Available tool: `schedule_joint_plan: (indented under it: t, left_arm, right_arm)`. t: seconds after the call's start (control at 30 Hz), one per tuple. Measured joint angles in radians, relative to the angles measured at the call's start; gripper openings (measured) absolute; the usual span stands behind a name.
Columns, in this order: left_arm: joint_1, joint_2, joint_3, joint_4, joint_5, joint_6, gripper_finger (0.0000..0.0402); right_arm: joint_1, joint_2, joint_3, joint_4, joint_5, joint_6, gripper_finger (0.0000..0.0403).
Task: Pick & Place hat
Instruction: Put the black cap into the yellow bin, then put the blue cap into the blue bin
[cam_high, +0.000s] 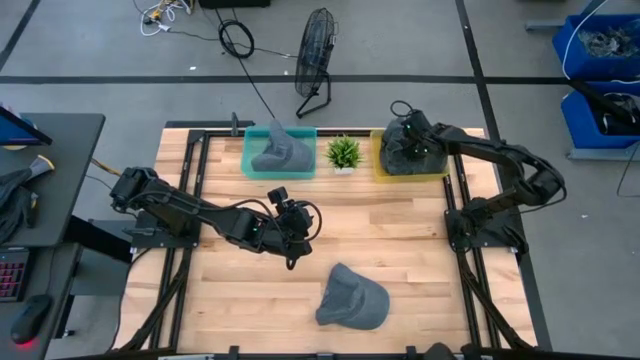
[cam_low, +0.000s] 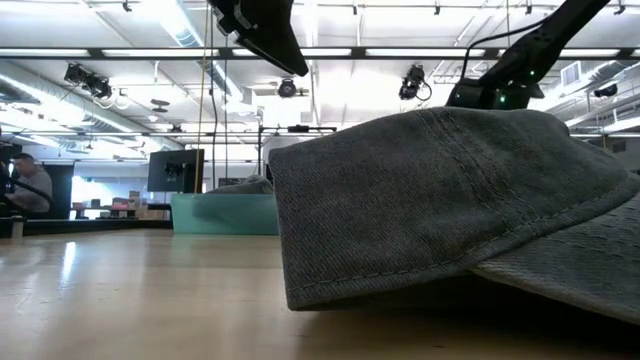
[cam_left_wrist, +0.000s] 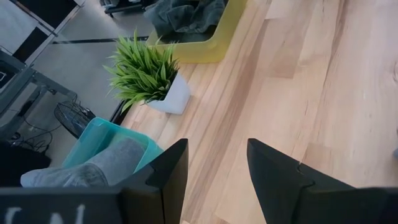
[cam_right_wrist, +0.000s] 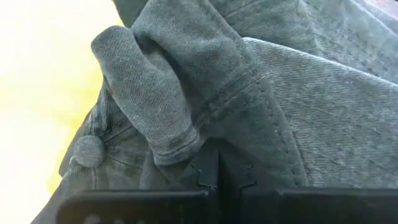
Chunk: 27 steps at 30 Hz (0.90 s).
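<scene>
The hat (cam_high: 352, 299) lay flat on the worktop (cam_high: 420, 230), near the front edge, with nothing touching it. It was soft grey cloth with neat stitched lines, and it looked floppy, so I thought it could fold or slip if I grabbed only a bit of the brim. My left pincer (cam_high: 291, 232) hung well above the worktop, behind and to the left of the hat, its fingers (cam_left_wrist: 163, 180) spread apart and holding nothing. My right pincer (cam_high: 408, 142) was far back in the yellow bin (cam_high: 380, 160), pressed together on another hat (cam_right_wrist: 186, 93). I might drag that one out crumpled. A third hat (cam_high: 280, 152) sat in the teal bin (cam_high: 249, 150).
</scene>
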Motion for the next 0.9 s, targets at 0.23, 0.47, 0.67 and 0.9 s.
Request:
schedule_joint_plan:
  t: [0.23,0.47,0.67,0.9]
  left_arm:
    - [0.000,0.000,0.000,0.000,0.000,0.000,0.0169]
    - [0.000,0.000,0.000,0.000,0.000,0.000,0.0169]
    - [-0.002,0.000,0.000,0.001,0.000,0.002,0.0169]
    - [-0.003,0.000,0.000,0.012,0.197,-0.018,0.0169]
  right_arm:
    - [0.022,0.045,-0.007,0.004,-0.022,0.015,0.0000]
    - [0.041,-0.003,0.083,-0.155,0.007,-0.009,0.0000]
    - [0.071,-0.085,0.286,-0.390,0.020,-0.004,0.0000]
    - [0.183,-0.212,0.443,-0.545,0.037,0.038,0.0000]
